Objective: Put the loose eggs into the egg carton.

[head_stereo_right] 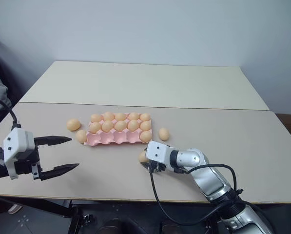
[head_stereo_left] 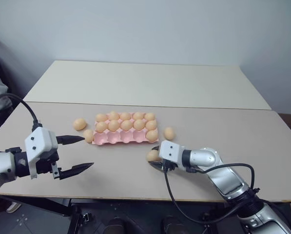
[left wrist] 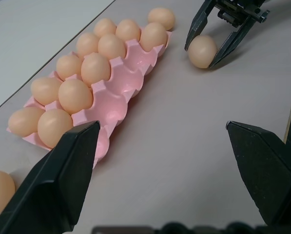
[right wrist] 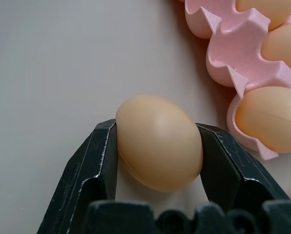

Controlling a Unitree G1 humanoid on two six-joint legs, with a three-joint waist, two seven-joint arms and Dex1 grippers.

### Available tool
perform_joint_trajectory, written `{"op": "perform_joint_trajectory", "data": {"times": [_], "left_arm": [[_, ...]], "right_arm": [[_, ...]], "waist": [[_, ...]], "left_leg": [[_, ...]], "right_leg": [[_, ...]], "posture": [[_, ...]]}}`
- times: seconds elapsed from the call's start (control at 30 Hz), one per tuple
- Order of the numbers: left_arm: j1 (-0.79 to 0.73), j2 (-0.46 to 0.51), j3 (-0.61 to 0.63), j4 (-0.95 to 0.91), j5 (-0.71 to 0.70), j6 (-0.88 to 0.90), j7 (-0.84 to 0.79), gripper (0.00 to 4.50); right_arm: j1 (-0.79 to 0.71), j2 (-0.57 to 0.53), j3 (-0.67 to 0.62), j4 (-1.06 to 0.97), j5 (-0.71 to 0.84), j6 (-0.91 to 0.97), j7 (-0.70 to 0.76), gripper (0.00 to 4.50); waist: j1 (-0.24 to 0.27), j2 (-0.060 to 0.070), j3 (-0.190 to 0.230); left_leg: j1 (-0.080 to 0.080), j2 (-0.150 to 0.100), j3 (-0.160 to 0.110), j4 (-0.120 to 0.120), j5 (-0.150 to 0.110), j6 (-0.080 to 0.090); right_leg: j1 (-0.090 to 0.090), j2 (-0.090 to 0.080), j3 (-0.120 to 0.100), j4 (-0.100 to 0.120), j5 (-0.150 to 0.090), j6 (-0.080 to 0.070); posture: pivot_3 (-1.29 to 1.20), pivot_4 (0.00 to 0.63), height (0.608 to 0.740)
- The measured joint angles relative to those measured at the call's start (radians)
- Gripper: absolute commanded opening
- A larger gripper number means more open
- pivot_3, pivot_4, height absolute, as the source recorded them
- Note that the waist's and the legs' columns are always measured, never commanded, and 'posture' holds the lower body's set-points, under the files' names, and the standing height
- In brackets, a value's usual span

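**Egg clasped in front of the carton**

An egg [right wrist: 159,142] lies on the table [head_stereo_left: 242,141], just in front of the pink carton [head_stereo_left: 117,138], with the right gripper [head_stereo_left: 155,159] closed on it, both fingers pressing its sides. Eleven eggs fill carton cups; the front row is mostly empty. Three more eggs lie beside the carton. The left gripper [head_stereo_left: 78,154] hovers wide open, well left.
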Motion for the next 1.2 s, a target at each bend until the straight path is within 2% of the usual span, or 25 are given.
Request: {"op": "perform_joint_trajectory", "data": {"times": [0.23, 0.4, 0.57, 0.7, 1.03, 1.07, 1.1, 1.2], "left_arm": [[0.003, -0.001, 0.004, 0.005, 0.008, 0.0, 0.001, 4.5], [0.061, 0.0, 0.044, 0.025, 0.035, -0.006, -0.02, 4.5], [0.082, 0.002, 0.051, 0.044, 0.063, -0.024, -0.029, 4.5], [0.088, -0.011, 0.072, 0.035, 0.055, -0.019, -0.025, 4.5], [0.119, -0.037, 0.087, 0.001, 0.054, -0.018, -0.01, 4.5], [0.119, -0.037, 0.09, 0.001, 0.054, -0.018, -0.008, 4.5], [0.119, -0.038, 0.09, 0.001, 0.054, -0.018, -0.008, 4.5], [0.119, -0.039, 0.09, 0.001, 0.055, -0.018, -0.007, 4.5]], "right_arm": [[0.013, -0.019, -0.019, -0.066, -0.005, -0.007, 0.012, 2.18], [-0.117, 0.061, -0.042, -0.082, -0.001, 0.009, -0.015, 2.18], [-0.255, 0.141, 0.024, 0.052, -0.114, -0.039, -0.075, 2.18], [-0.28, 0.147, 0.082, 0.151, -0.192, -0.115, -0.083, 2.18], [-0.33, 0.196, 0.085, 0.277, -0.285, -0.284, -0.12, 2.18], [-0.337, 0.194, 0.085, 0.286, -0.295, -0.306, -0.122, 2.84], [-0.345, 0.192, 0.085, 0.293, -0.305, -0.327, -0.124, 3.02], [-0.354, 0.192, 0.085, 0.301, -0.315, -0.36, -0.125, 4.04]], "waist": [[-0.001, 0.0, 0.0], [-0.022, 0.0, 0.0], [-0.023, 0.0, 0.0], [-0.022, 0.0, 0.0], [-0.028, 0.0, 0.0], [-0.028, 0.0, 0.0], [-0.028, 0.0, 0.0], [-0.027, 0.0, 0.0]], "left_leg": [[0.0, 0.0, 0.0, 0.0, 0.0, 0.0], [0.001, 0.0, 0.0, 0.0, 0.0, 0.0], [0.0, 0.0, 0.0, -0.001, 0.0, 0.0], [-0.002, 0.0, 0.0, -0.001, 0.0, 0.0], [-0.002, 0.0, 0.0, -0.001, 0.0, 0.0], [-0.003, 0.0, 0.0, -0.001, 0.0, 0.0], [-0.003, 0.0, 0.0, -0.001, 0.0, 0.0], [-0.003, 0.0, 0.0, -0.001, 0.0, 0.0]], "right_leg": [[0.0, 0.0, 0.0, 0.0, 0.0, 0.0], [0.0, 0.0, 0.0, 0.001, 0.0, 0.0], [0.0, 0.0, -0.001, 0.0, 0.0, 0.0], [-0.002, -0.001, -0.001, 0.0, 0.0, 0.0], [-0.005, 0.0, 0.0, 0.003, 0.0, -0.001], [-0.005, 0.0, 0.0, 0.003, 0.0, -0.001], [-0.005, 0.0, 0.0, 0.003, 0.0, -0.001], [-0.005, 0.0, 0.0, 0.003, 0.0, -0.001]], "posture": [[0.0, 0.15, 0.74], [0.0, 0.15, 0.74], [0.0, 0.15, 0.74], [0.0, 0.15, 0.74], [0.0, 0.15, 0.74], [0.0, 0.15, 0.74], [0.0, 0.15, 0.74], [0.0, 0.15, 0.74]]}}
